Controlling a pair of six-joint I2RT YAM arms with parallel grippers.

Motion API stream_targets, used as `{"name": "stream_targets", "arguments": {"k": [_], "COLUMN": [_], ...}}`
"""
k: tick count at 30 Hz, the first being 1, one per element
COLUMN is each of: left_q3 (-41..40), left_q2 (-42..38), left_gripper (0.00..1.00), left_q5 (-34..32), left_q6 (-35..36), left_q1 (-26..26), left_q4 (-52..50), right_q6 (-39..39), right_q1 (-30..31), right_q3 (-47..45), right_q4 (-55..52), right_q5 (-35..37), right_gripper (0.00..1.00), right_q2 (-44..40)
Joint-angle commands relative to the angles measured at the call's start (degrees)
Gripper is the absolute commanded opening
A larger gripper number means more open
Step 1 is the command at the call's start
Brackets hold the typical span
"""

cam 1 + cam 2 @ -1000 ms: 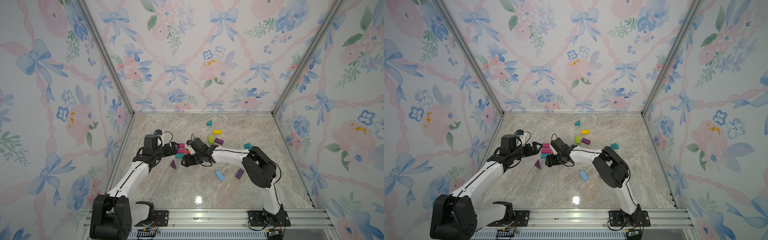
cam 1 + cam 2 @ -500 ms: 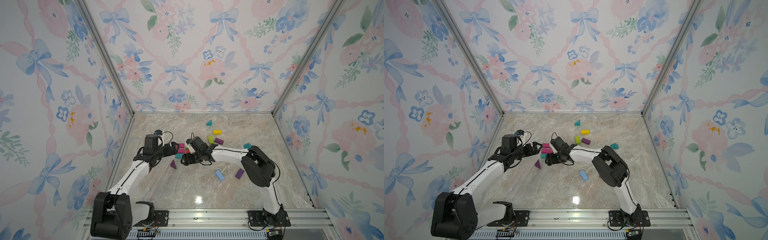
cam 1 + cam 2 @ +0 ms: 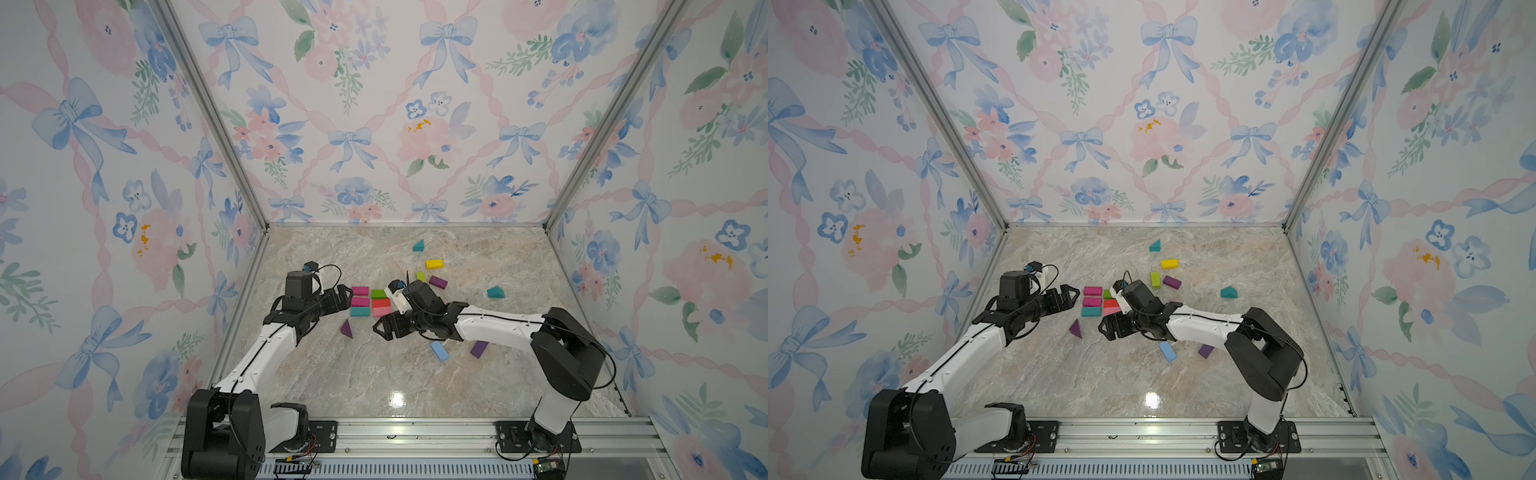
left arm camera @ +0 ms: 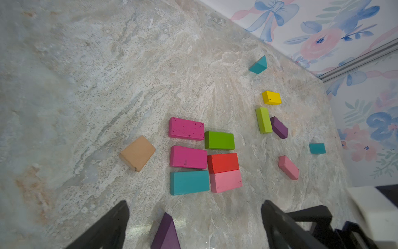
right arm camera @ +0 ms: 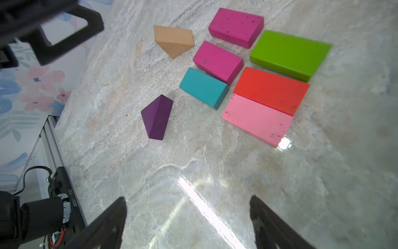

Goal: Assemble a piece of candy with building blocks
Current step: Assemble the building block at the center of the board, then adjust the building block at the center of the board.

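**Pincers**
- Left pincer (image 3: 347, 298): jaws wide apart, nothing held. It stands at the left end of the brick group. In the left wrist view the purple prism (image 4: 165, 232) shows between its fingers (image 4: 107, 226).
- Right pincer (image 3: 379, 328): jaws apart, nothing held. In the right wrist view only bare table (image 5: 193, 172) lies between its fingers (image 5: 103, 226).

**Building blocks**
- All lie on the table.
- Six bricks lie flat, close together, in two columns of three.
- Column toward the left arm: far magenta brick (image 4: 186, 128), near magenta brick (image 4: 188, 157), teal brick (image 4: 189, 182).
- Column toward the right arm: green brick (image 4: 219, 140), red brick (image 4: 223, 162), pink brick (image 4: 225, 180). The red and pink bricks touch along their long sides.
- The tan prism (image 4: 137, 153) lies just beside the magenta bricks, on the side away from the green brick.
- In both top views the purple prism lies near the teal brick and the tips of both pincers, touching none of them.

**Loose blocks**
- Toward the back wall: teal prism (image 4: 258, 65), yellow brick (image 4: 271, 98), and a light green brick (image 4: 263, 120) against a purple brick (image 4: 279, 127).
- Farther toward the right wall: a small teal block (image 4: 317, 148) and a second pink brick (image 4: 288, 167).
- In a top view, a blue brick (image 3: 439, 351) and a second purple brick (image 3: 478, 349) lie just beside the right arm.
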Motion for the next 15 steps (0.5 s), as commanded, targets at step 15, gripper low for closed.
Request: {"name": "stream_targets", "arguments": {"k": [15], "left_q3": [-4.1], "left_q2": [-1.75], "left_gripper": [0.98], "left_q5": [-12.81], "left_q6": [-4.13], "left_q1": [-11.11], "left_q4": [-9.63], "right_q6": [-6.41], "right_q1": [-7.69], "right_q3": [-10.08], "right_q4": [-6.51], "right_q5": [-0.55], "right_gripper": [0.96], "right_q2": [-11.1]}}
